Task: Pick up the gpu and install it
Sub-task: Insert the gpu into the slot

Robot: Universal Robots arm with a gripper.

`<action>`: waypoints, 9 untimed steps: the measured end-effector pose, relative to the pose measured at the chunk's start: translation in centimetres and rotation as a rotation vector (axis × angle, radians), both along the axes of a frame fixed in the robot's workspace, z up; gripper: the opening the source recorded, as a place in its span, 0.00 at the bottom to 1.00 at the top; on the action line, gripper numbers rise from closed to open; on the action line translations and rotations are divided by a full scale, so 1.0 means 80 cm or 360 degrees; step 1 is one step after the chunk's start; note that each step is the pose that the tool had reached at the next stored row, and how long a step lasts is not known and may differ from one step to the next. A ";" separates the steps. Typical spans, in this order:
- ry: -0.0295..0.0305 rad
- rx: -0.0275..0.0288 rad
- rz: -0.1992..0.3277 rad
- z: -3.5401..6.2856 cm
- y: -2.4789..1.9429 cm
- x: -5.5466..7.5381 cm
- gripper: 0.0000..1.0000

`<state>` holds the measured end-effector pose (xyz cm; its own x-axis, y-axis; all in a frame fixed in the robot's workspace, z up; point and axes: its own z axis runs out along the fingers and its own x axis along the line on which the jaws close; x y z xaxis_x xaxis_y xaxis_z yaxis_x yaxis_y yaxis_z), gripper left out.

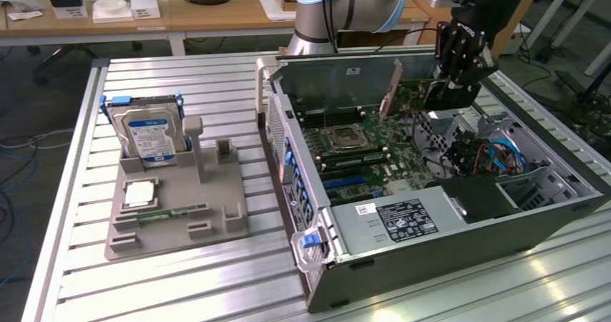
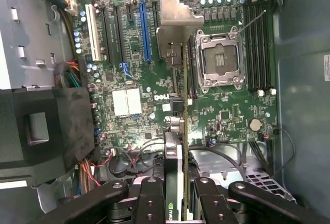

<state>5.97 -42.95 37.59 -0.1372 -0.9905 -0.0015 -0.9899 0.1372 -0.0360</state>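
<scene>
Exterior view: my gripper (image 1: 447, 87) hangs inside the open computer case (image 1: 534, 215), jaws partly closed and clamping the gpu (image 1: 408, 96), which stands on edge above the motherboard (image 1: 368, 168). Wrist view: the card runs edge-on between my jaws, its silvery bracket (image 2: 178, 23) seen between the blue slot (image 2: 145, 31) and the CPU socket (image 2: 220, 62).

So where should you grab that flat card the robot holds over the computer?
By its upper edge, coming from above, pinching the two flat faces. The gpu hangs on edge and is thin, so the faces give the tool good grip, and the lower edge is free to meet the motherboard.
</scene>
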 end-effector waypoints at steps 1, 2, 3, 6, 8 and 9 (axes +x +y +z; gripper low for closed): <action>0.00000 0.00000 0.0003 0.000 0.0000 0.000 0.27; 0.00000 -0.00001 0.0006 0.000 0.0000 0.000 0.27; 0.00000 0.00000 0.0008 0.000 0.0000 0.000 0.27; 0.00000 0.00000 0.0015 0.000 0.0000 0.000 0.27; 0.00000 -0.00001 0.0019 0.000 0.0000 0.000 0.27; -0.00001 0.00000 0.0022 0.000 0.0000 0.000 0.27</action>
<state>5.96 -42.95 37.58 -0.1238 -0.9923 -0.0015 -0.9917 0.1238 -0.0360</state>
